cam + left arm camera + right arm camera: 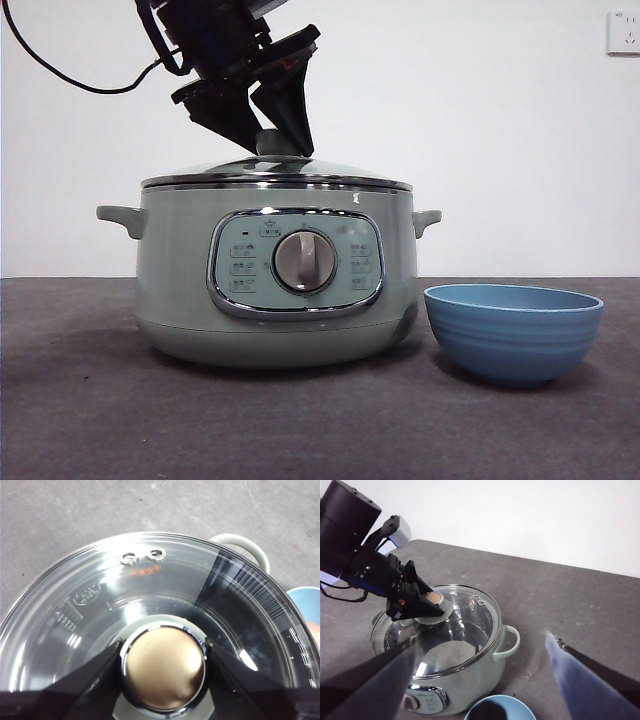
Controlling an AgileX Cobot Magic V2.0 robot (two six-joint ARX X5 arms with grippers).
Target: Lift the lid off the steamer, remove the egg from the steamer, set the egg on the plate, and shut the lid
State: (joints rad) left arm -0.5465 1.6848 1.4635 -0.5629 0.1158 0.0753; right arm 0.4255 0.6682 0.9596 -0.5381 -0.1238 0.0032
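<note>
The sage-green steamer (180,280) stands mid-table with the glass lid (275,172) seated on it. My left gripper (272,138) comes down from above, and its jaws press both sides of the lid's knob (164,667). The left wrist view shows the lid (100,595) from above with the left gripper (164,647) on the knob. The blue plate (512,335) stands just right of the steamer. The egg is partly visible on the plate. My right gripper (480,680) is open, high above the steamer (475,675) and the plate (500,707).
The dark grey table (80,400) runs to a white wall. The steamer's side handles (120,218) stick out left and right. A black cable (60,70) hangs from the left arm. A wall socket (622,32) is at the upper right.
</note>
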